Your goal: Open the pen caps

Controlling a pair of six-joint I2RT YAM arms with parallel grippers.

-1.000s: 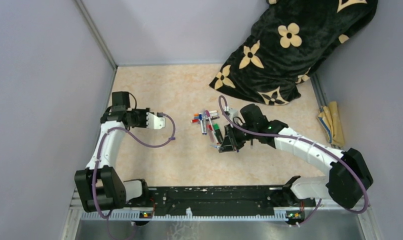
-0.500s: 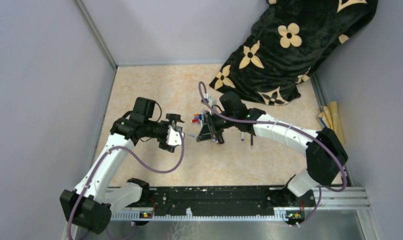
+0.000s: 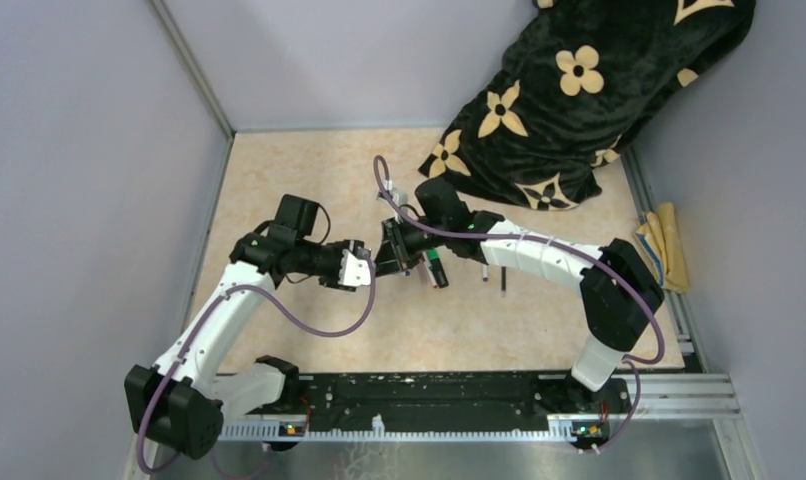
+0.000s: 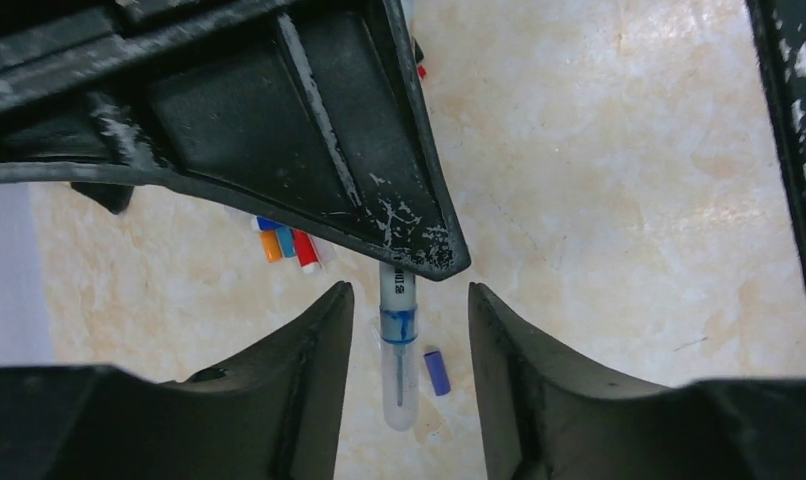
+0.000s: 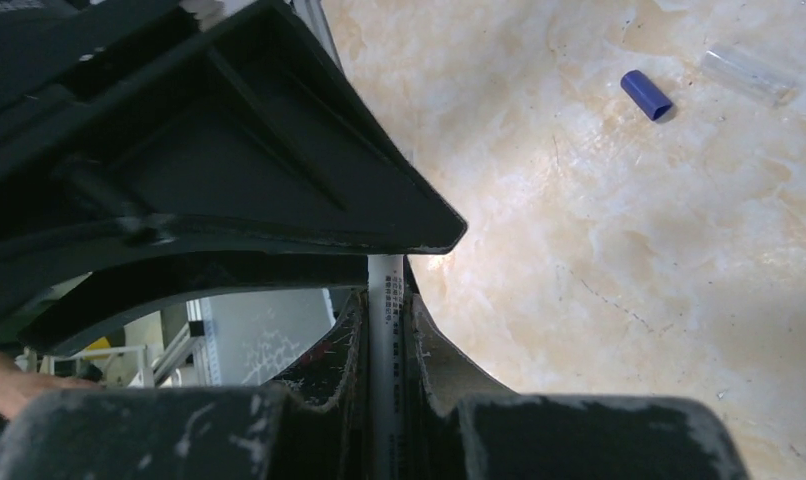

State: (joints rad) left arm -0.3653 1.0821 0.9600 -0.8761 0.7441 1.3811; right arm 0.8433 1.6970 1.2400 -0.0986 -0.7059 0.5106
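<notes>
My right gripper is shut on a white pen and holds it out toward the left arm. In the left wrist view that pen has a blue band and a clear cap over its thin tip. The capped end lies between the open fingers of my left gripper, touching neither. From above, the left gripper and right gripper meet tip to tip. A loose blue cap lies on the table. More pens lie in a heap behind the right gripper.
A black blanket with cream flowers covers the back right corner. A yellow cloth lies at the right wall. A clear cap and the blue cap lie on the marbled table. Two single pens lie right of the heap.
The left arm swung in from the left wall to the centre; its jaws opened wide, then narrowed somewhat. The right arm carried its pen leftward to meet it.
</notes>
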